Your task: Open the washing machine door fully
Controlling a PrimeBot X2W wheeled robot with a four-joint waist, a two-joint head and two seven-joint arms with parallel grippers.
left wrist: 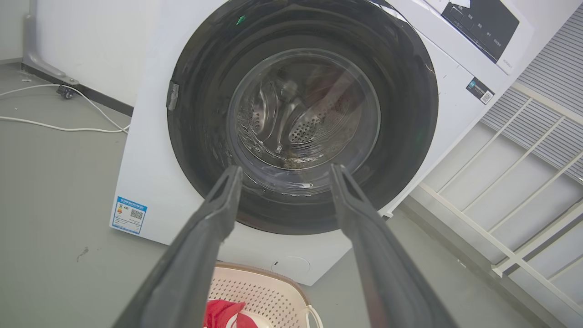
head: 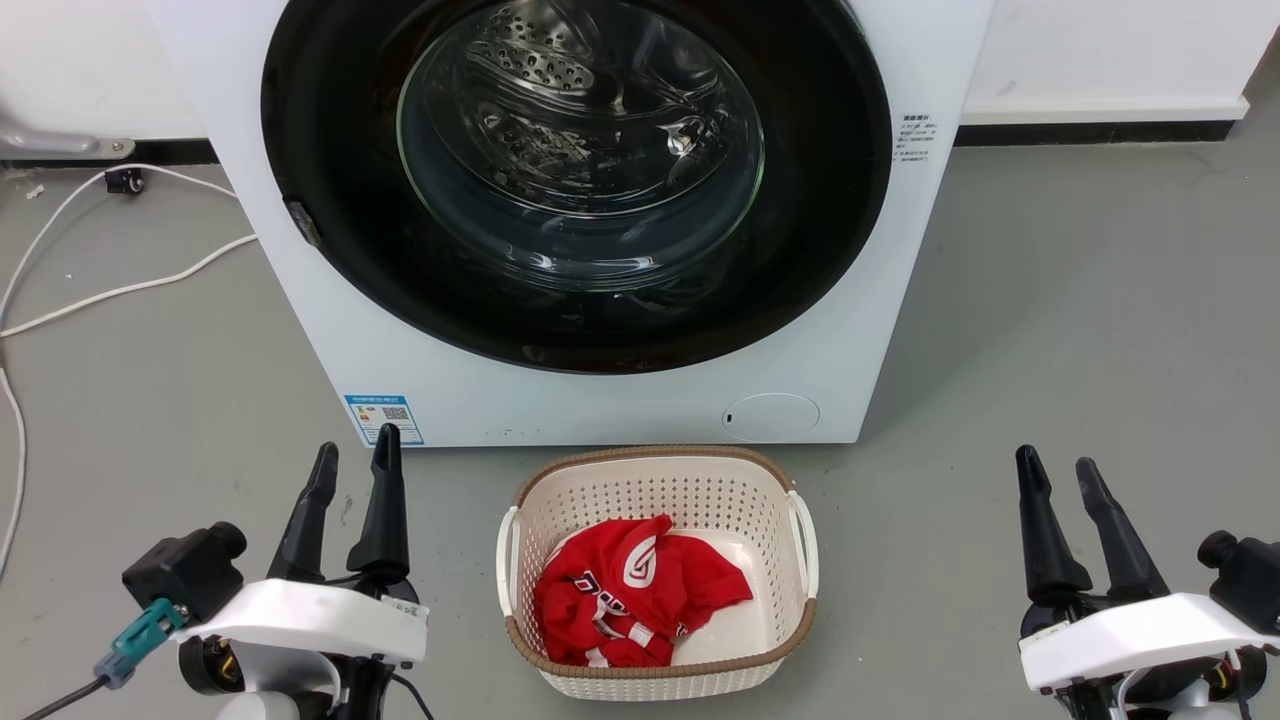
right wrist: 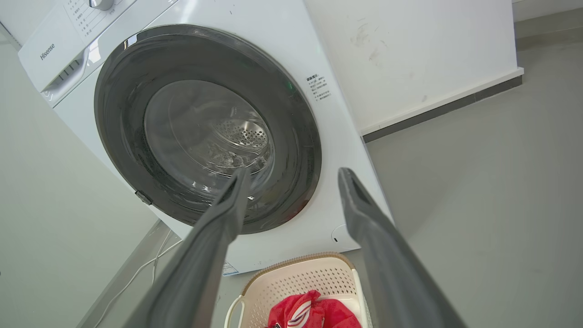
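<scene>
When reaching with left gripper (head: pixel 357 442) or right gripper (head: pixel 1055 460), empty fingers (head: pixel 385 500) parted, may slip off glossy door (head: pixel 820 200). Mind basket (head: pixel 660 470).

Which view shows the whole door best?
Right wrist view: the door shows its full rim, the right gripper crossing its lower edge. Head view cuts off the top. Left wrist view clips the top edge, and the left gripper covers the bottom.

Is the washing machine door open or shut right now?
Shut. The washing machine door sits flush against the washing machine front, no gap at its rim, and the drum is seen through its glass.
</scene>
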